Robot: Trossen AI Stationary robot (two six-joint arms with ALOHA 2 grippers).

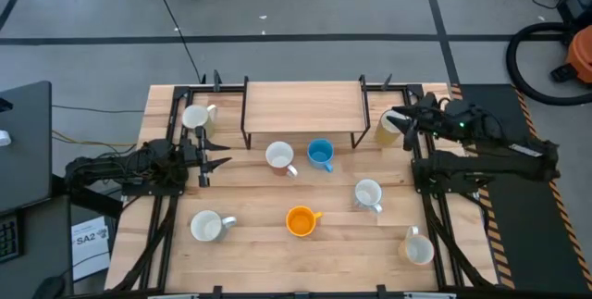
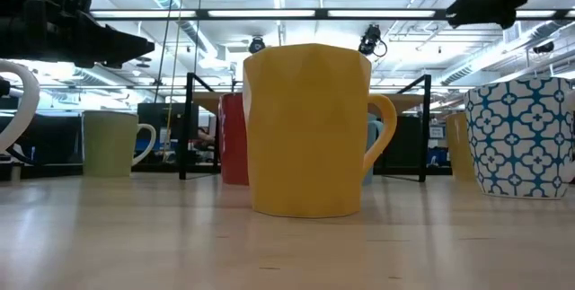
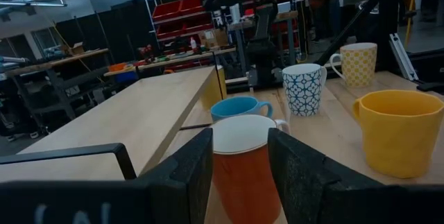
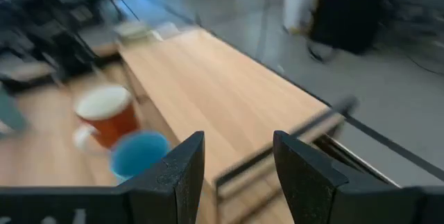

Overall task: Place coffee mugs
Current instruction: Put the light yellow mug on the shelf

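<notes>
Left end effector (image 1: 218,149) hovers open beside red-orange mug (image 1: 280,157).

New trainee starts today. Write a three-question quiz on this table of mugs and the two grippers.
1. True or false: a mug already stands on the raised wooden shelf.
2. Which mug sits right beside the blue mug? A) the orange mug B) the red-orange mug C) the patterned mug
3. Fill in: the left gripper is open and holds ____; the right gripper is open too.

Key: 1 false. 2 B. 3 nothing.
</notes>
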